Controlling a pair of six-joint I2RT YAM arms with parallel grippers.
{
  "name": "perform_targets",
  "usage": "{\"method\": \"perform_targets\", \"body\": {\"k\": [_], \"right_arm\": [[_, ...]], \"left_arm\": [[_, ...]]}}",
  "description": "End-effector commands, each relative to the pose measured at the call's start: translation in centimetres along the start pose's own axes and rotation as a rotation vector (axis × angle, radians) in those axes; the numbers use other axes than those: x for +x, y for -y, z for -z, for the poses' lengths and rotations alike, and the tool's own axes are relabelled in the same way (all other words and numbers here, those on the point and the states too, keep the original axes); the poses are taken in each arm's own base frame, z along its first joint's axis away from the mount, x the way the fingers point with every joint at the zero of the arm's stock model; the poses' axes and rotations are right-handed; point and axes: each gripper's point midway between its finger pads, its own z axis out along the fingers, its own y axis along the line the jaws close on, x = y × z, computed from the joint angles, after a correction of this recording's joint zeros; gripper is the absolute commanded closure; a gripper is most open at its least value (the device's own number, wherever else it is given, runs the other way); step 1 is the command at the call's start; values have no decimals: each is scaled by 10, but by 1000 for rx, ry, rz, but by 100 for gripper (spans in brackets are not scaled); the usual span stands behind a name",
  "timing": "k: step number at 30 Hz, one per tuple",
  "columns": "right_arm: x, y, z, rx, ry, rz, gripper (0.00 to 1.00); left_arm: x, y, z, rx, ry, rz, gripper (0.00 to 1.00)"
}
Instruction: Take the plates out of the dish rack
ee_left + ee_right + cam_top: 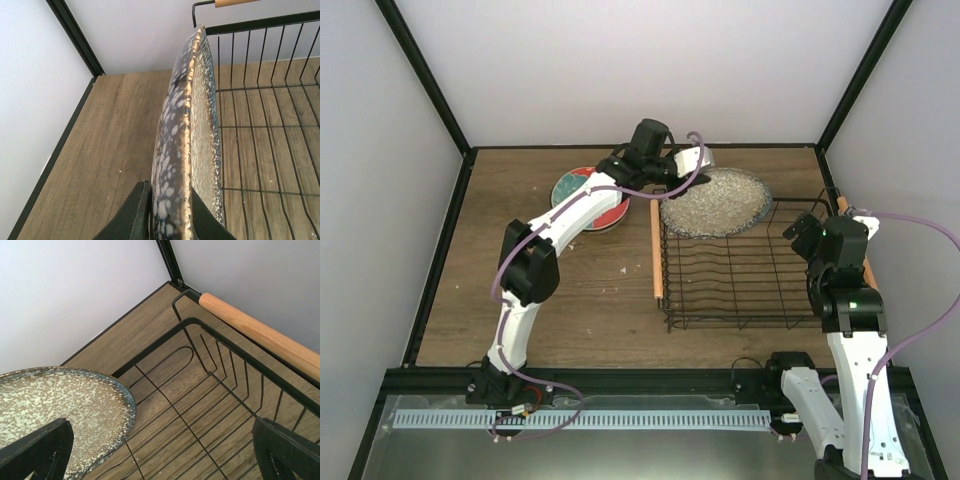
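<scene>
while the left gripper (170,212) pinches the rim of the round, glossy speckled grey plate (192,125) at 11 o'clock of the black wire dish rack (725,323), the right gripper (162,450) gapes wide.

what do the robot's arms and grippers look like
The left arm and right arm are white links with black joint housings, each trailing a lilac cable. Small green lights glow on the right arm. Gripper fingers are black and wedge-shaped.

Both arms are showing white shells with black joints: the left arm (560,225) and the right arm (855,370). A thin lilac cable (910,219) is looping loosely along each one. The right tool (162,442) is showing plain matte black fingers (37,447).
</scene>
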Motion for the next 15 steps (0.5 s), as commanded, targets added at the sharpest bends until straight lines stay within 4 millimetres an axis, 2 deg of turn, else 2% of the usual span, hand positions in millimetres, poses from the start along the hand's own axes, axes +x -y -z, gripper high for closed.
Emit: {"method": "perform_targets", "body": {"k": [1, 8, 11, 15], "right_arm": [[-3, 0, 6, -11, 20, 8, 0], [0, 4, 10, -10, 21, 5, 0], [-1, 4, 11, -10, 26, 4, 0], [2, 3, 9, -16, 22, 4, 0]], "left_arm": [[-110, -12, 46, -105, 272, -30, 96], [-165, -20, 86, -168, 431, -28, 96], [-175, -21, 94, -177, 466, -19, 96], [-173, -23, 93, -186, 455, -15, 96]]}}
